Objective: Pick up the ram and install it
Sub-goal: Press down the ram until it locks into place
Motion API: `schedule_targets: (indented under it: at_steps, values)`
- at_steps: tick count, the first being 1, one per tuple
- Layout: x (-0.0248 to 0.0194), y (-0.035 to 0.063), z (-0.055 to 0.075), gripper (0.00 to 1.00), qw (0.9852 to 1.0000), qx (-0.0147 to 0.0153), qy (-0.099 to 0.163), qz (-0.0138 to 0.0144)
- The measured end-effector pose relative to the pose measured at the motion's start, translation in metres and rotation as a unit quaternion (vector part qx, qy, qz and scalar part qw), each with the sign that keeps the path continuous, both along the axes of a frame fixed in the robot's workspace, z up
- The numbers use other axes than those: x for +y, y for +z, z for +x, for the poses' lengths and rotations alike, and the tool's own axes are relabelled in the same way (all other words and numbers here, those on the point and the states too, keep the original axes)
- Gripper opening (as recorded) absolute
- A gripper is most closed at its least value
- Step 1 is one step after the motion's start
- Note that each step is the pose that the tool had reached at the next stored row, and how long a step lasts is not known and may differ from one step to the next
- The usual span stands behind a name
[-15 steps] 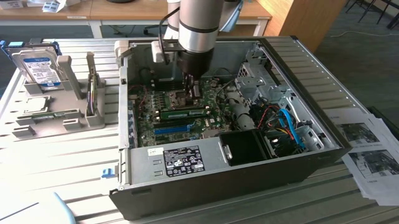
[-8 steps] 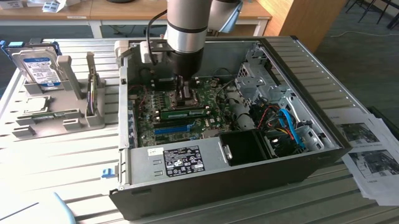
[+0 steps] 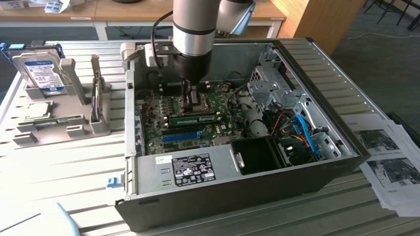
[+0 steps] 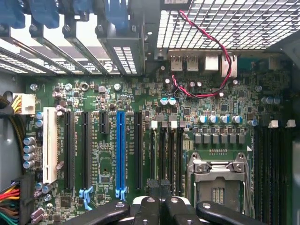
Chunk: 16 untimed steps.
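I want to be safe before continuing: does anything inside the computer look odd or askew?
Nothing looks damaged. The processor socket is bare, with no cooler on it, and a thin red-and-black wire loops loosely over the board. The ram lies parallel to the blue slot, not askew.

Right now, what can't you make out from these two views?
- gripper: whether it holds anything; cut by the wrist view's edge, hidden behind the arm in the exterior view.
- green stick: seated or loose; too small in the exterior view.
- power supply label: text too small.
- papers: cut off at the exterior view's right edge.
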State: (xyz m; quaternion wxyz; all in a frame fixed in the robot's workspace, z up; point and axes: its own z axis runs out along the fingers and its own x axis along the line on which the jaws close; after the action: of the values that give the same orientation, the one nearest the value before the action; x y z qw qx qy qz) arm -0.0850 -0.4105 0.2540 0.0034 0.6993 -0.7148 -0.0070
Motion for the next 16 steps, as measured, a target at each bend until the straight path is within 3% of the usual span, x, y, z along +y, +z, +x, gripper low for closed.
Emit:
schedule_targets:
  at_steps: [16]
  values:
    - [0.0001,-0.0060,-0.0043,0.09,1.0000,0.0000,0.000,0.0000]
